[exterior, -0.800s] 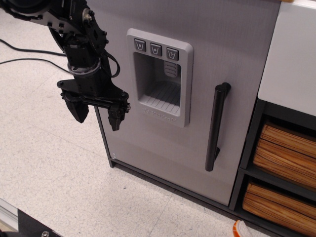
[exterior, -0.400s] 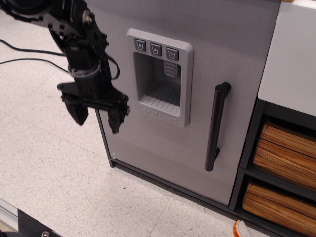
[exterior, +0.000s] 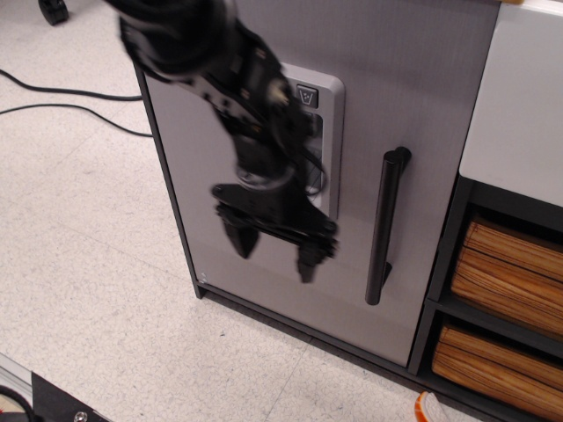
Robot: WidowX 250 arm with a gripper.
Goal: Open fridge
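The fridge (exterior: 413, 105) has a tall light-grey door, shut, with a vertical black bar handle (exterior: 385, 226) on its right side. A raised grey dispenser panel (exterior: 325, 132) sits on the door, mostly hidden behind my arm. My black gripper (exterior: 274, 249) hangs in front of the lower door, open and empty, its two fingers pointing down. It is left of the handle and apart from it. The arm is motion-blurred.
A white-topped dark shelf unit (exterior: 519, 105) with wooden-slat baskets (exterior: 510, 272) stands right of the fridge. Black cables (exterior: 62, 101) run over the speckled floor at the left. An orange-and-white object (exterior: 431, 409) lies at the bottom edge.
The arm has swung right, from beside the fridge's left edge to in front of the door, now covering the dispenser panel. The gripper stays open. The door has not moved.
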